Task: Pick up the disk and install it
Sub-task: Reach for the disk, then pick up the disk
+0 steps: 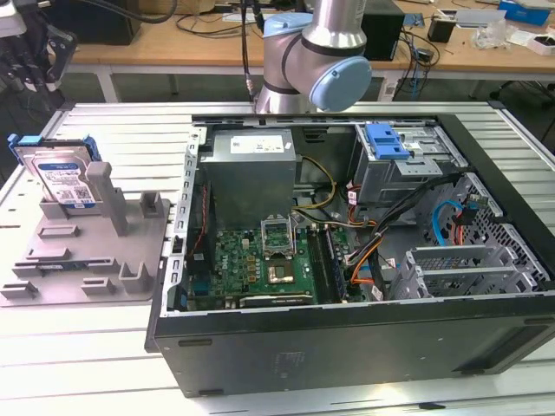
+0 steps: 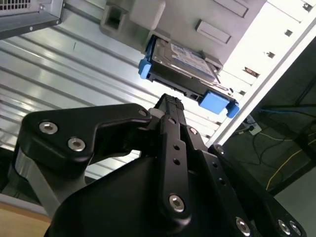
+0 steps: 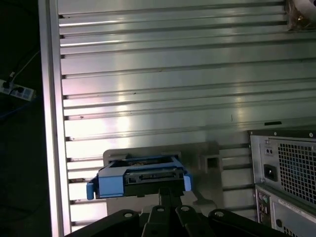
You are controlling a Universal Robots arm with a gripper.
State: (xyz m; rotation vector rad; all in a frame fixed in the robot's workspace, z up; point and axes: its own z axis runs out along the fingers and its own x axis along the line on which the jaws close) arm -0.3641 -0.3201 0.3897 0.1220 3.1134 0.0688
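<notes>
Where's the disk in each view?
Exterior view: the disk stands on edge in the grey fixture, at the exterior view's left.
Second wrist view: the disk, label face showing, just beyond the gripper.
First wrist view: the disk edge-on, connector end facing the camera.
Shared landmark: the grey fixture holding it.

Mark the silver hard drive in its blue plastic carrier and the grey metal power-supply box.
silver hard drive in blue carrier (image 1: 62,173), exterior view, label face.
grey metal power-supply box (image 1: 251,186), exterior view, plain side face.
</notes>
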